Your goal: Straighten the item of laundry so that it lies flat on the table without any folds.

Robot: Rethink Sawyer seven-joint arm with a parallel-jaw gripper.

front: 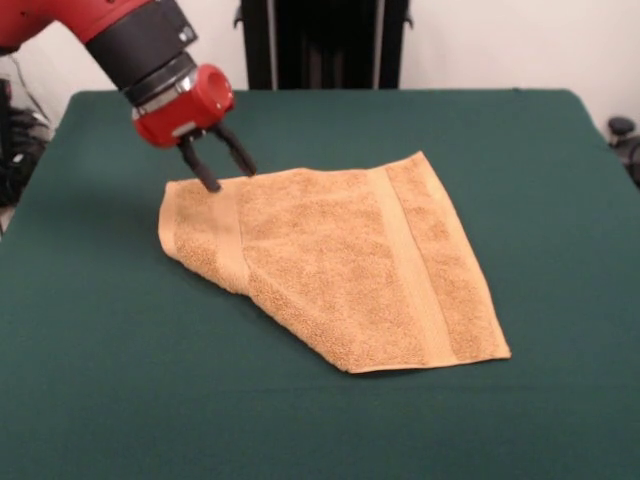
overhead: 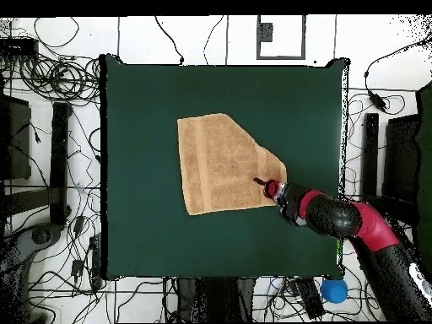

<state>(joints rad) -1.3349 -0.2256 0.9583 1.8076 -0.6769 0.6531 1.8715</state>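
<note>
An orange-tan terry towel (front: 340, 265), irregular in outline with one side folded over, is spread at mid-frame on the green cloth counter (front: 520, 140). The pincer (front: 227, 170) is parted, empty, above the towel's upper-left corner.

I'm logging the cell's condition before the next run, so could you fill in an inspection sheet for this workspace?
Surface: large table covered in dark green cloth, bare apart from the towel.
Job's things: orange-tan terry towel with woven border bands, not flat; one corner is folded over near the gripper, giving an irregular outline.
Clutter: nothing seen on the table.
Grippers: red and black arm's gripper, fingers apart, tips at the towel's folded corner.
Cables: many black cables on the floor around the table.
Surroundings: blue ball-like object by the robot's base; dark equipment at the sides.
</note>
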